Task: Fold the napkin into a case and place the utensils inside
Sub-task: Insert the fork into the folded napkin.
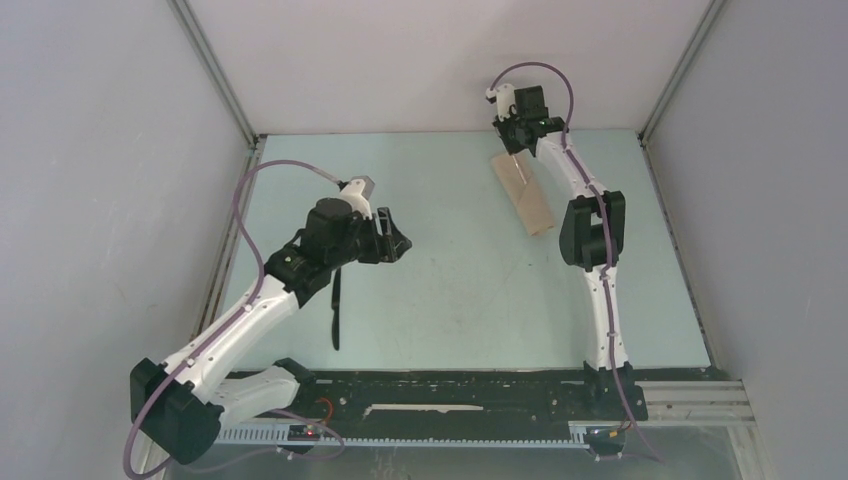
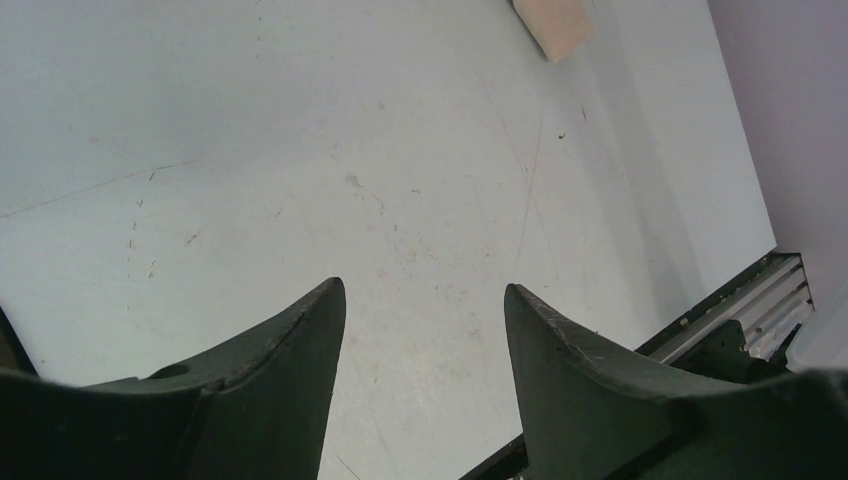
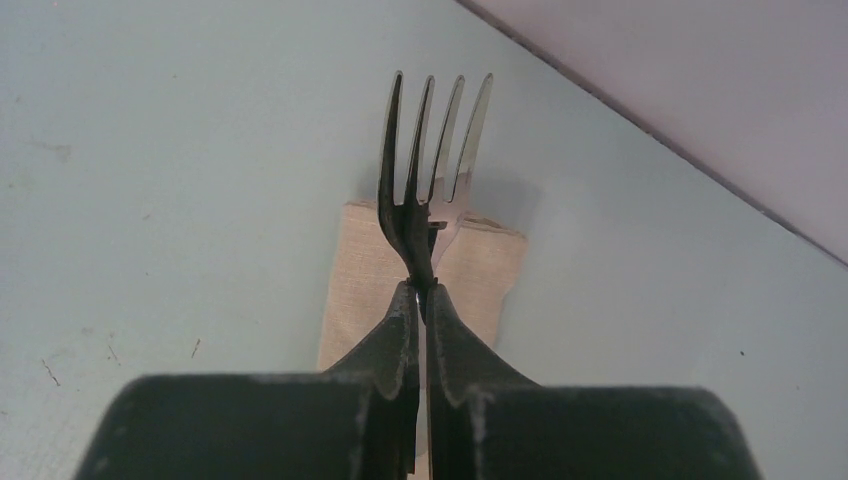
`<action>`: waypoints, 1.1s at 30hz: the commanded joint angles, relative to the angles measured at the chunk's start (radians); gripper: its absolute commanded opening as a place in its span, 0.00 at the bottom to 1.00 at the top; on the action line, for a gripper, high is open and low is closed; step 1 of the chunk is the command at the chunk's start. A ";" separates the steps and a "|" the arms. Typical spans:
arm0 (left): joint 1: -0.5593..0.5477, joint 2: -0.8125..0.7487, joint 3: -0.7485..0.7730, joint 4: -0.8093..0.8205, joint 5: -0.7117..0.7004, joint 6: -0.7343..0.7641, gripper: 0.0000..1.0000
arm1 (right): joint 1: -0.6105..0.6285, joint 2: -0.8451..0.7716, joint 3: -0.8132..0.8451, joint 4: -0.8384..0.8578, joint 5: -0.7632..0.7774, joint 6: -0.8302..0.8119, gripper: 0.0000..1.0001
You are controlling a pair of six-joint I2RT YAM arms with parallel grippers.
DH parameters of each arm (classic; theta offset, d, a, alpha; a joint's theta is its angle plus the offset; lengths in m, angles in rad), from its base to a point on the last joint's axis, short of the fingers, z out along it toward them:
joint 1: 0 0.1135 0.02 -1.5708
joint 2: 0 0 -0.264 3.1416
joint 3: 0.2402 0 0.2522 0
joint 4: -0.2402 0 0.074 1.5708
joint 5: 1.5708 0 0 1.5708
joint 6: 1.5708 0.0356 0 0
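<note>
- The right gripper [image 3: 420,296] is pressed together on the fork [image 3: 432,130], pinching it at the neck just below the tines.
- The case [image 3: 365,265] lies flat on the table [image 1: 460,300] toward the back, just right of centre. It is already folded into a narrow packet, running slantwise from the back wall toward the middle.
- The fork's tines stick out past the case's far end. The handle seems to run down into or along the packet, but the right gripper's own fingers hide it, so I cannot tell whether it sits inside the fold or only on top.
- The left gripper [image 2: 425,300] is spread with nothing between its fingers (only bare table shows in the gap). It hangs over the left-centre of the table, well apart from the case.
- The knife [image 1: 336,315] lies on the table under the left arm, near the left gripper but not held.
- Step in hand, as I judge it: seating the fork in the case, with the knife not yet placed.
- The next move calls for sliding the fork lengthwise without dragging the cloth open, then letting go cleanly. After that, the knife has to be picked up from flat on the table and carried across to the packet's mouth.
</note>
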 commanded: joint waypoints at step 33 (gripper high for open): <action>0.020 -0.013 -0.028 0.077 0.075 -0.024 0.66 | -0.022 -0.120 -0.165 -0.022 -0.022 0.030 0.00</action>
